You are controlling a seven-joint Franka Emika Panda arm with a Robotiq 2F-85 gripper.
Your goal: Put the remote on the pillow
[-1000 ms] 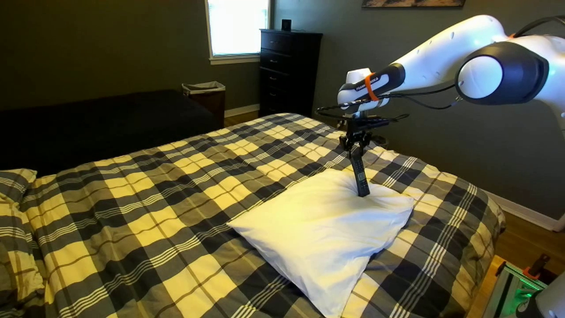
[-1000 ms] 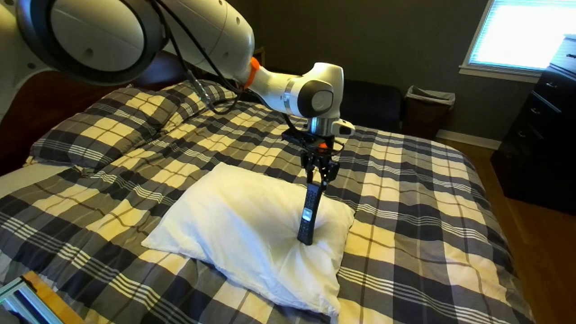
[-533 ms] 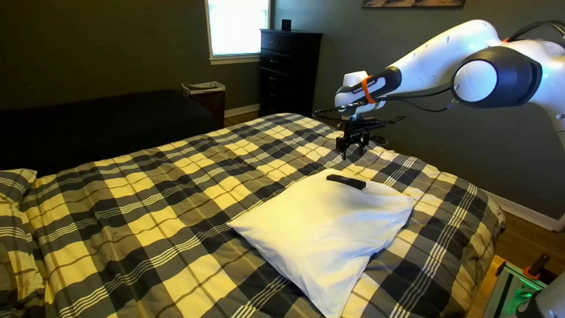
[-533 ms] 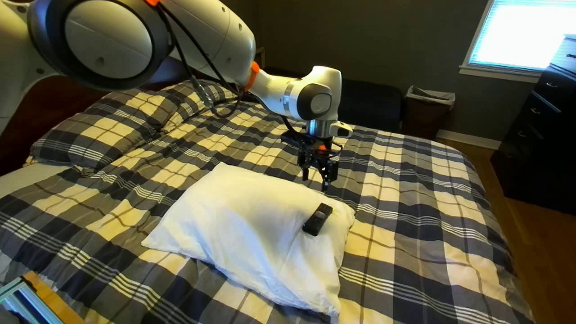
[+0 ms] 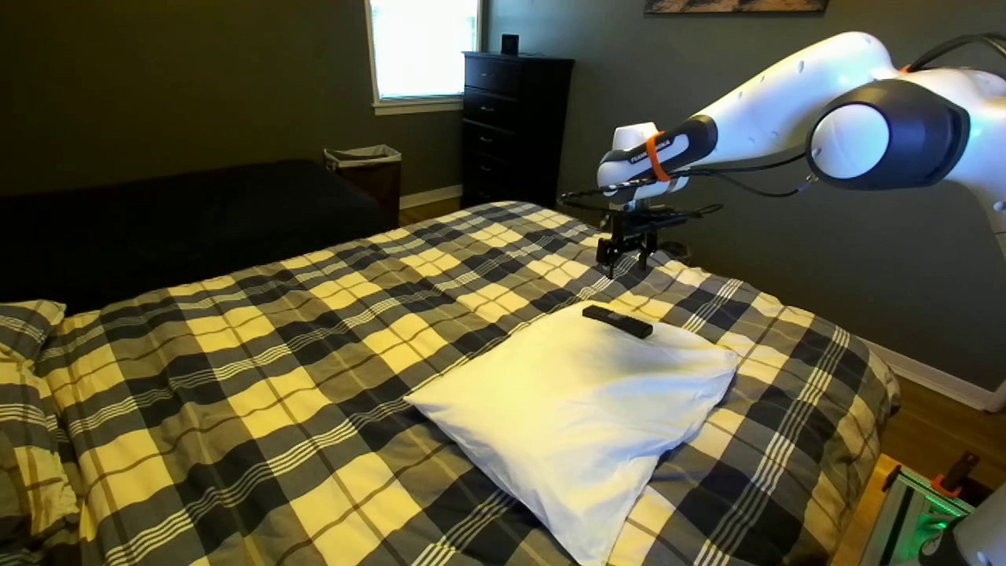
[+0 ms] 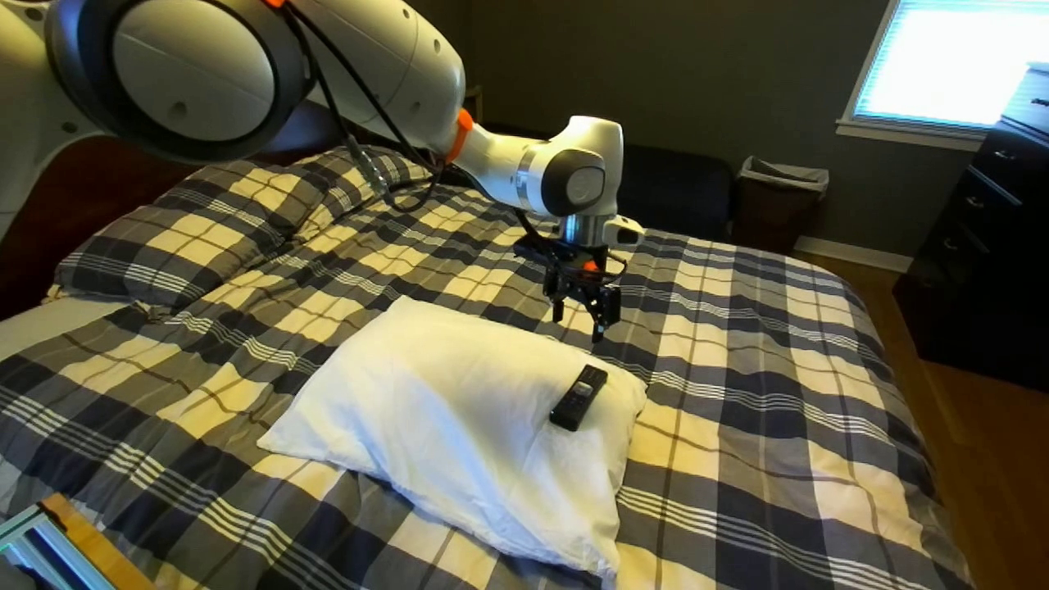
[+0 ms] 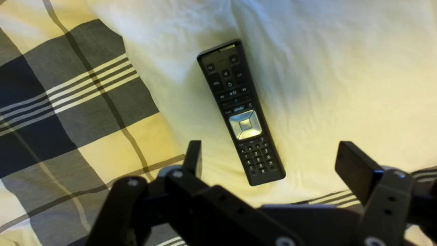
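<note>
The black remote (image 7: 244,112) lies flat, buttons up, on the white pillow (image 7: 314,85). In both exterior views the remote (image 5: 617,321) (image 6: 579,398) rests near one end of the pillow (image 5: 550,409) (image 6: 434,393), wholly on its top. My gripper (image 5: 627,272) (image 6: 578,328) hangs above the remote, apart from it and from the pillow. In the wrist view the jaws of the gripper (image 7: 269,150) stand wide apart with nothing held. The number-key end of the remote shows below and between the fingertips.
A yellow-and-black plaid bedspread (image 5: 259,377) spreads under and around the pillow. Plaid pillows (image 6: 205,221) lie at the head of the bed. A dark dresser (image 5: 515,130) and a bin (image 6: 778,201) stand beyond the bed.
A second ago my gripper held the remote upright against the pillow. The jaws have opened, and the remote has tipped over to lie flat. The gripper has moved slightly up since half a second ago.
</note>
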